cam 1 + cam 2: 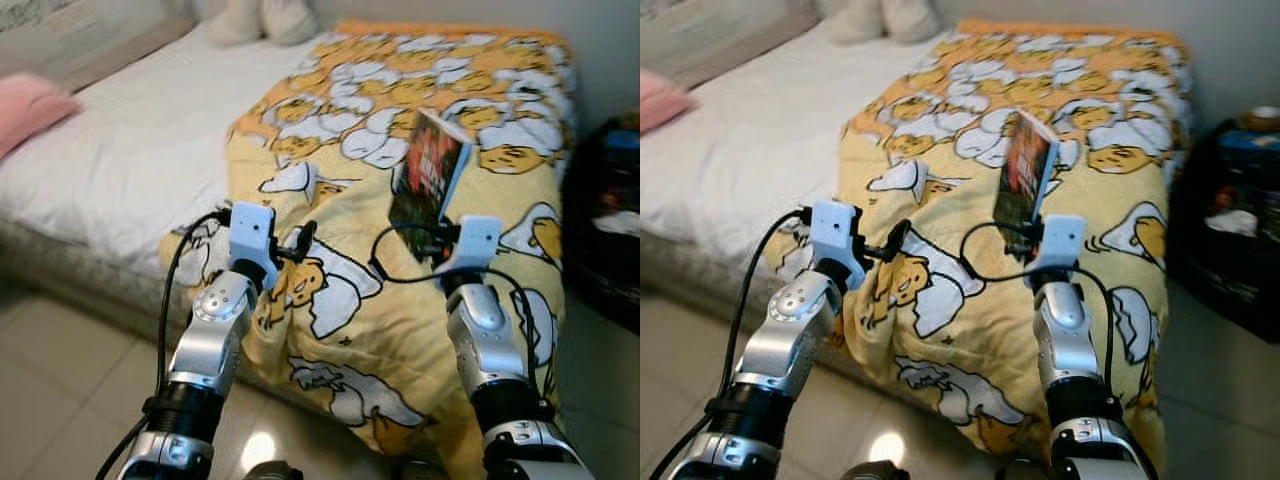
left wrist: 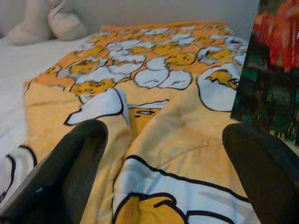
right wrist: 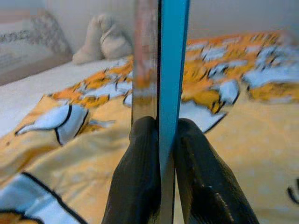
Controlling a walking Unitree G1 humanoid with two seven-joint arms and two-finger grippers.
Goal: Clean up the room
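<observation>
A thin book (image 1: 428, 182) with a dark red-and-green cover and a blue back stands upright, lifted above the yellow egg-print blanket (image 1: 400, 300). My right gripper (image 1: 436, 243) is shut on its lower edge; in the right wrist view both fingers (image 3: 140, 186) pinch the book (image 3: 163, 70) edge-on. My left gripper (image 1: 300, 243) is open just above the blanket's near left fold, to the left of the book. In the left wrist view its two fingers (image 2: 70, 172) stand wide apart over the blanket (image 2: 154, 140), with the book's cover (image 2: 273, 79) at one side.
The blanket covers the right half of a bed with a white sheet (image 1: 130, 150). A pink pillow (image 1: 30, 105) lies at far left, and a pale plush toy (image 1: 262, 18) sits at the head. A dark shelf unit (image 1: 605, 220) stands right of the bed. Tiled floor (image 1: 60, 370) lies below.
</observation>
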